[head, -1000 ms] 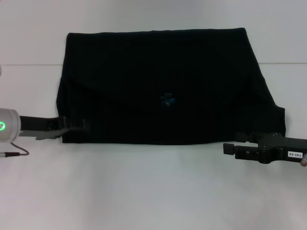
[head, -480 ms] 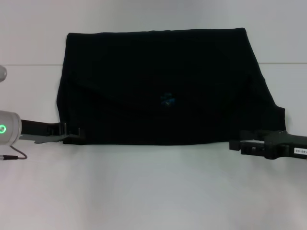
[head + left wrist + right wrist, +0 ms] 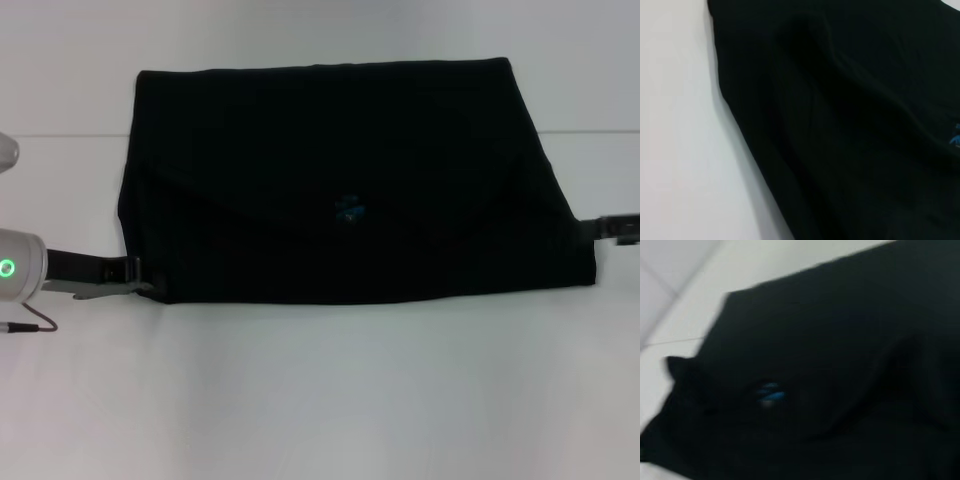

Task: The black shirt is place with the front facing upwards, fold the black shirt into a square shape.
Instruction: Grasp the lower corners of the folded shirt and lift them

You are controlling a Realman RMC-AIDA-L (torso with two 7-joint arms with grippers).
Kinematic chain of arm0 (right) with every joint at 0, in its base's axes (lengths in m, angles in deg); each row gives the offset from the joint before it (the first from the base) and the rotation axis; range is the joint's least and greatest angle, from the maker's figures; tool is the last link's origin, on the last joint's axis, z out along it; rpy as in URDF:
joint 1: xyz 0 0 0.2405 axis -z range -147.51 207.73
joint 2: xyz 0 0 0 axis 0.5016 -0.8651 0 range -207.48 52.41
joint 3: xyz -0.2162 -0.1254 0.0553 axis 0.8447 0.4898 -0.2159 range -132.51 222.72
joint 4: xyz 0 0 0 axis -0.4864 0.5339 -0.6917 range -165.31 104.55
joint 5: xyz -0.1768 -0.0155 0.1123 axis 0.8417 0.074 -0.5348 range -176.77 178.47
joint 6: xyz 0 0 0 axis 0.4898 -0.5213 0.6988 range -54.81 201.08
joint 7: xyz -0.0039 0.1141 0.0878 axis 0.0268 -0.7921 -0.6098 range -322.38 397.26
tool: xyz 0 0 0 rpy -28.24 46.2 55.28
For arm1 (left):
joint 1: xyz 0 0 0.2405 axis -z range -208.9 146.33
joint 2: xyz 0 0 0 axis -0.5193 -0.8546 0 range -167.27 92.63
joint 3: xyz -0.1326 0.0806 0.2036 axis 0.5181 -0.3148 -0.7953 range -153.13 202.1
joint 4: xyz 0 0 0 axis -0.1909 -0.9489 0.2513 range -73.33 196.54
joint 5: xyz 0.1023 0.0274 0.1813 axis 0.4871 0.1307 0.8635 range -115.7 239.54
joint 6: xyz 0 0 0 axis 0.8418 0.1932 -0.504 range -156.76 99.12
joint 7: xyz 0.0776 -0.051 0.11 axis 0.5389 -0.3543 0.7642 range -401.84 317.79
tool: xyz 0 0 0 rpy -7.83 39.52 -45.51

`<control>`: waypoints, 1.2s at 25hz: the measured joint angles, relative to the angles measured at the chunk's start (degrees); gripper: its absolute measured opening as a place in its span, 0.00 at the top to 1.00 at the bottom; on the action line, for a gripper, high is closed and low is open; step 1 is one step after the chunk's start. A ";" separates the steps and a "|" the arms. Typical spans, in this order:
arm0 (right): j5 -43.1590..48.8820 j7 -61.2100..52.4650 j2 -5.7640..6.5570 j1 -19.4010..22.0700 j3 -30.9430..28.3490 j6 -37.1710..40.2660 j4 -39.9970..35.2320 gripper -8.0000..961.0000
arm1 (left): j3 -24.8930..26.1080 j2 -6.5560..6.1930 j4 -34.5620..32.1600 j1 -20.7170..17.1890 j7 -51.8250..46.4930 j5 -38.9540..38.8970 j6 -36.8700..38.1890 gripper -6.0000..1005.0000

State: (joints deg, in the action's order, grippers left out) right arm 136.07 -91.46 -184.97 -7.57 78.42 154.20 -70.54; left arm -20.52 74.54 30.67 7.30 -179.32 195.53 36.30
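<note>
The black shirt (image 3: pixel 340 170) lies flat on the white table as a wide folded shape, no lettering showing. Its small blue neck label (image 3: pixel 349 208) sits near the middle and also shows in the left wrist view as the label (image 3: pixel 955 140) and in the right wrist view as the label (image 3: pixel 769 393). My left gripper (image 3: pixel 138 278) is low at the shirt's near left corner, right beside the cloth. Only the tip of my right gripper (image 3: pixel 612 227) shows, at the picture's right edge beside the shirt's right side. Both wrist views are filled by the shirt (image 3: pixel 850 125) (image 3: pixel 840 390).
The white table (image 3: pixel 320 400) spreads out in front of the shirt and to both sides. A thin cable (image 3: pixel 28 325) trails from my left arm at the left edge.
My right gripper has pulled away to the right and farther back, almost out of the picture. My left gripper has stayed at the shirt's corner and is closing.
</note>
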 joint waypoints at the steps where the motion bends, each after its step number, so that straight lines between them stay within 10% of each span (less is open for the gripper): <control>1: 2.94 -3.74 0.40 -1.13 0.02 0.05 -1.06 0.23 | 0.00 -0.02 0.00 0.00 0.02 0.00 0.01 0.82; 10: 18.17 -12.29 -1.77 -8.64 1.15 -7.49 0.80 0.26 | 0.00 -0.06 -0.13 0.06 0.10 -0.02 0.04 0.98; 30: 18.30 -9.92 -4.53 -9.56 8.85 -19.45 7.52 0.32 | 0.09 -0.07 -0.45 0.28 0.10 -0.46 0.95 0.97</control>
State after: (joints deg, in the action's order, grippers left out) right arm 154.36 -101.39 -189.50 -17.13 87.28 134.74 -63.02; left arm -20.42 74.47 30.23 7.58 -179.22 195.08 37.25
